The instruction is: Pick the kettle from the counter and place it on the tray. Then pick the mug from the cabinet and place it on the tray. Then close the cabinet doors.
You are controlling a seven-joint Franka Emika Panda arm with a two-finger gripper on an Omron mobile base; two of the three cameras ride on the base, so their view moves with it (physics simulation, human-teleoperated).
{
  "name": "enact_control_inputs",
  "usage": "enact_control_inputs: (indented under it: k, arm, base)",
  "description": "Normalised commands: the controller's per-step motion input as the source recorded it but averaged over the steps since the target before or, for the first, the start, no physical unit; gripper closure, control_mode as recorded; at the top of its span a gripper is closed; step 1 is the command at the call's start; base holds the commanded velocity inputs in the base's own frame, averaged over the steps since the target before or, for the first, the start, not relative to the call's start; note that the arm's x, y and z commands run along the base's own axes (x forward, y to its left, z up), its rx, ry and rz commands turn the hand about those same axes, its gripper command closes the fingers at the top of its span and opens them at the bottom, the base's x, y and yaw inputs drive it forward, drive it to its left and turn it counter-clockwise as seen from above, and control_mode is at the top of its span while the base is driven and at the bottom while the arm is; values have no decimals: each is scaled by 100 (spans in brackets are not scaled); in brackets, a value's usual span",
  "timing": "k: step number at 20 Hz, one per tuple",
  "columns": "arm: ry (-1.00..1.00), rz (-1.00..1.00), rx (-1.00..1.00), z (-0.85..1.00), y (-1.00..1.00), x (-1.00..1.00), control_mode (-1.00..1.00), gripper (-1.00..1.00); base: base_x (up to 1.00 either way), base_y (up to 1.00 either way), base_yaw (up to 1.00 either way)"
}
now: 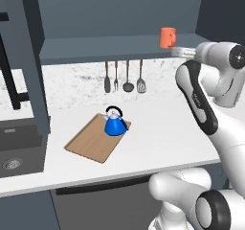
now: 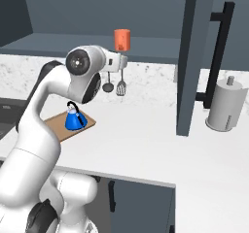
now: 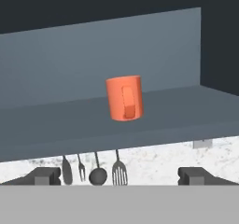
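The small plain orange cylindrical mug stands upright on the grey shelf of the dark slate-grey wall cabinet in the left base view, while the bright blue cone-shaped kettle already sits on the light brown wooden tray, so the mug pick looks to be in hand. From the right base view the mug sits just beyond the arm's wrist. In the hand view the gripper faces it with fingers spread wide and empty; next, I judge, it must rise and advance to straddle the mug.

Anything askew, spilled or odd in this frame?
Nothing stands out. The kettle sits upright on the tray, the mug stands upright on the cabinet shelf, and the utensils hang straight. No spills on the counter.
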Motion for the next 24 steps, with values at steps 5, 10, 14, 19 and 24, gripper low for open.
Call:
enact_control_inputs:
  k: [5, 10, 14, 19, 24]
  arm:
    - [0, -2, 0, 10, 0, 0, -100, -100]
    - [0, -3, 0, 22, 0, 10, -100, -100]
    - [0, 0, 0, 7, 0, 25, -100, -100]
    - [0, 5, 0, 4, -1, 34, -100, -100]
    - [0, 12, 1, 3, -15, 28, -100, -100]
  base:
    - [0, 0, 0]
    - [0, 0, 0]
    - [0, 0, 0]
    - [0, 0, 0]
    - [0, 0, 0]
